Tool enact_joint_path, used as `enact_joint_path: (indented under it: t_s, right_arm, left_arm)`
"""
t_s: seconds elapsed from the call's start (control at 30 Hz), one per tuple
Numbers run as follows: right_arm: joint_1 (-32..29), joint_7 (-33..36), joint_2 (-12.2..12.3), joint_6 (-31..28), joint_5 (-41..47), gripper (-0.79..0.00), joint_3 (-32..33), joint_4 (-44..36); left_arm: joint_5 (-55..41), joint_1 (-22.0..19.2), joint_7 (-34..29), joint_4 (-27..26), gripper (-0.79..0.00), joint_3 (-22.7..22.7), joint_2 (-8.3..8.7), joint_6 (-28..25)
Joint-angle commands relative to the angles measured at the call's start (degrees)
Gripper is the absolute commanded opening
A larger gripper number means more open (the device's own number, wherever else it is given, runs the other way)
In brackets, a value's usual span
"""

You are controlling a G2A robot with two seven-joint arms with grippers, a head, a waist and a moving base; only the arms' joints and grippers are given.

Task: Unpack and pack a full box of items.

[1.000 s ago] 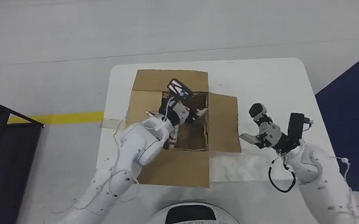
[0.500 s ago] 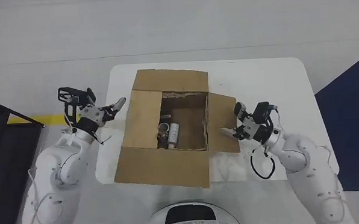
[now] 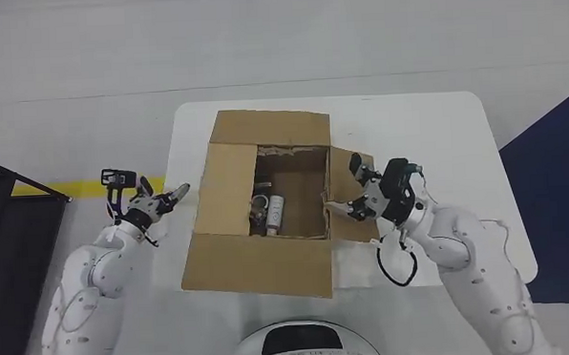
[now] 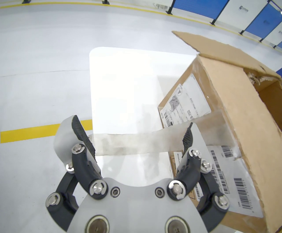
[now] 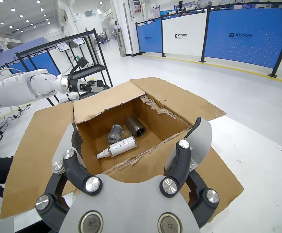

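Observation:
An open cardboard box [image 3: 229, 180] stands mid-table with its flaps spread. Inside lie a white spray bottle [image 5: 120, 147], a dark metal cylinder [image 5: 135, 128] and a grey metal part [image 5: 114, 135]; from above the bottle [image 3: 276, 211] shows on the box floor. My left gripper [image 3: 164, 193] hangs open and empty off the table's left edge, beside the box's labelled side [image 4: 187, 106]. A loose strip of clear tape [image 4: 145, 141] runs from that side across the gap between its fingers. My right gripper [image 3: 345, 186] is open and empty above the right flap [image 3: 358, 222], facing into the box.
The white table [image 3: 426, 133] has bare surface right of and behind the box. A black rack [image 3: 0, 219] stands on the floor to the left, near a yellow floor line [image 3: 84, 187]. The box's front flap [image 3: 260, 265] overhangs towards me.
The left arm has come out of the box and swung out past the table's left edge. The right gripper has moved left from the bare table to over the right flap.

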Motion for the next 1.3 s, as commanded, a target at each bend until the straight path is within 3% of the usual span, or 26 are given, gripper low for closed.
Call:
enact_joint_path:
  t_s: [0.0, 0.13, 0.23, 0.43, 0.7, 1.0, 1.27]
  right_arm:
    - [0.0, -1.8, -0.1, -2.4, 3.3, 0.000, -0.8, -0.5]
    - [2.7, 1.7, -0.2, -6.8, 5.4, 0.000, -4.4, -1.0]
    - [6.1, 7.3, -0.7, -5.4, 8.4, 0.000, -9.4, -0.6]
    - [15.3, 19.9, -2.3, 0.8, 18.6, 0.000, -19.5, 5.1]
    - [23.1, 30.8, -4.4, 10.9, 27.3, 0.000, -27.7, 11.4]
    - [28.9, 34.4, -7.3, 11.6, 42.8, 0.000, -34.6, 19.3]
    - [32.8, 32.1, -9.9, 4.2, 58.2, 0.000, -36.9, 25.4]
  left_arm:
    - [0.4, 0.3, 0.4, -0.3, 0.000, 1.3, -0.06, -0.6]
    - [2.2, 0.6, 0.9, -0.3, 0.000, 3.0, -0.09, -0.6]
    - [2.4, 0.6, 1.2, 0.4, 0.000, 4.5, -0.20, -0.7]
    - [2.6, 1.9, 3.1, -0.1, 0.000, 6.3, -0.27, -1.4]
    - [4.1, 3.1, 5.0, -1.6, 0.000, 6.7, -0.09, -2.1]
    - [3.6, 3.1, 6.7, -0.1, 0.000, 7.7, -0.03, -3.2]
    - [2.8, 2.8, 7.7, 1.2, 0.000, 7.3, 0.18, -4.3]
